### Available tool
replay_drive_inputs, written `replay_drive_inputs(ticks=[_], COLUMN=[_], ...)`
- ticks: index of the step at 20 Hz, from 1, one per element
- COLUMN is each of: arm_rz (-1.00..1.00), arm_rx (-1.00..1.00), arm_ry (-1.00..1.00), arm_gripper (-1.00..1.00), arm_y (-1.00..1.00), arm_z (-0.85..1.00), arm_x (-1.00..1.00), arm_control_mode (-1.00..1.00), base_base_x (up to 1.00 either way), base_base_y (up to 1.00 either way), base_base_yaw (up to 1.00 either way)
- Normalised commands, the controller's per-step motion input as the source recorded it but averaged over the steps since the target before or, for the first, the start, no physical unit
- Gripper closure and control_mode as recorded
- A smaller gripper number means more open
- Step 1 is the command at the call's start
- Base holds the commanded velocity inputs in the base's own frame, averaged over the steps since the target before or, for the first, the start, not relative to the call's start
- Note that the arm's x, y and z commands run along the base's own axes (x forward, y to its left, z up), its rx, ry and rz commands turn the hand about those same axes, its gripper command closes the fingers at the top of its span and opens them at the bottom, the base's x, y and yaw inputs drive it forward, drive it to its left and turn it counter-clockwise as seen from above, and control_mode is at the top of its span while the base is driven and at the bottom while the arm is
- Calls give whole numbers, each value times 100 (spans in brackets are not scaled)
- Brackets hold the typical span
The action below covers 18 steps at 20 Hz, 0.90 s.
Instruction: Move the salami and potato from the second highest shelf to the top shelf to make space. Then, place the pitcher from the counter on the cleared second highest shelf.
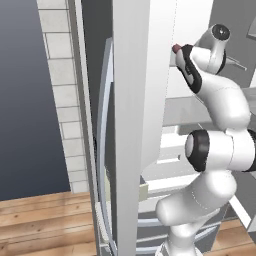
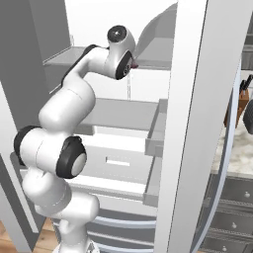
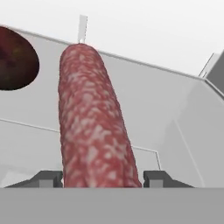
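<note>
The salami [image 3: 94, 122], mottled red and pink, stands out lengthwise from between my two fingertips [image 3: 48, 178], which press on its near end. My gripper [image 3: 103, 177] is shut on it. Under it lies a pale grey shelf panel [image 3: 175, 113]. From the base views my gripper [image 2: 132, 64] reaches into the fridge at the height of the top shelf [image 2: 158, 52], with the second highest shelf [image 2: 123, 112] below it. The salami's red end [image 1: 176, 48] shows just past the hand. A dark reddish-brown rounded thing [image 3: 15, 59] sits to the salami's left; I cannot tell whether it is the potato.
The open fridge door [image 1: 132, 125] stands close on the arm's left, and a white door edge [image 2: 188, 128] on its right. A white drawer box [image 2: 118, 165] lies under the shelves. The marble counter [image 2: 242, 153] with a knife block [image 2: 242, 101] is at far right.
</note>
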Motion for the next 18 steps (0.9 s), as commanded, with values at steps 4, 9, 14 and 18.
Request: replay_drive_inputs(ticks=[4,9,14,18], arm_rz=[0,0,0,-2], arm_rx=[0,0,0,0], arm_ry=[6,1,-3,-15], arm_gripper=[100,-100,-100,-100], arm_y=[-16,-1,0,0], arm_z=[0,0,-30,-67], arm_x=[79,81,29,0], arm_control_mode=[-100,-100,-100,-100], base_base_x=[0,0,0,0], base_base_y=[0,0,0,0], base_base_yaw=[0,0,0,0])
